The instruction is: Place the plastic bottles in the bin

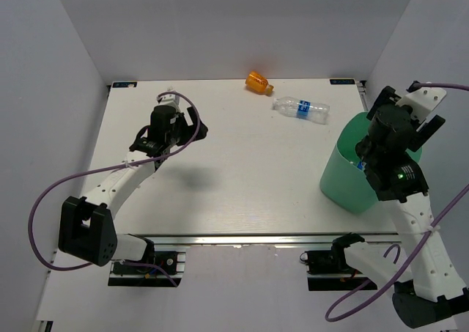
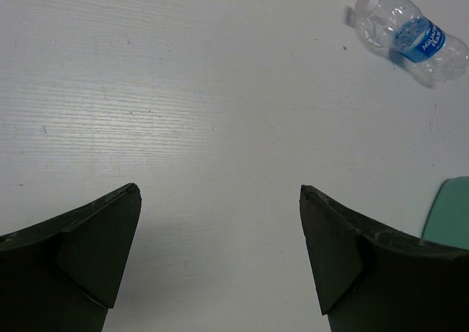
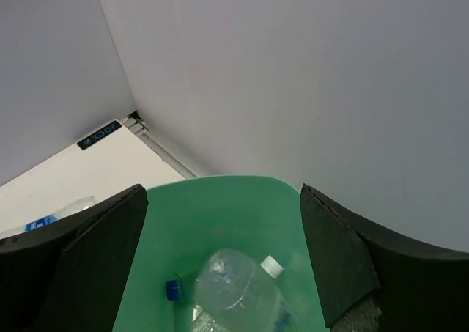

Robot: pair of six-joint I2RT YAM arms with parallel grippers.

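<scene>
Top view: the green bin (image 1: 338,174) stands at the right of the worktop (image 1: 242,193), under the right arm (image 1: 392,152). The orange bottle (image 1: 257,82) lies at the far edge and the blue-labelled bottle (image 1: 301,108) near it, both outside the bin. Left wrist view: left fingers (image 2: 91,244) spread and empty over bare worktop. Right wrist view: right fingers (image 3: 88,259) spread, holding nothing, above the bin, which contains a clear white-capped bottle (image 3: 234,288) with a blue cap (image 3: 172,289) beside it
</scene>
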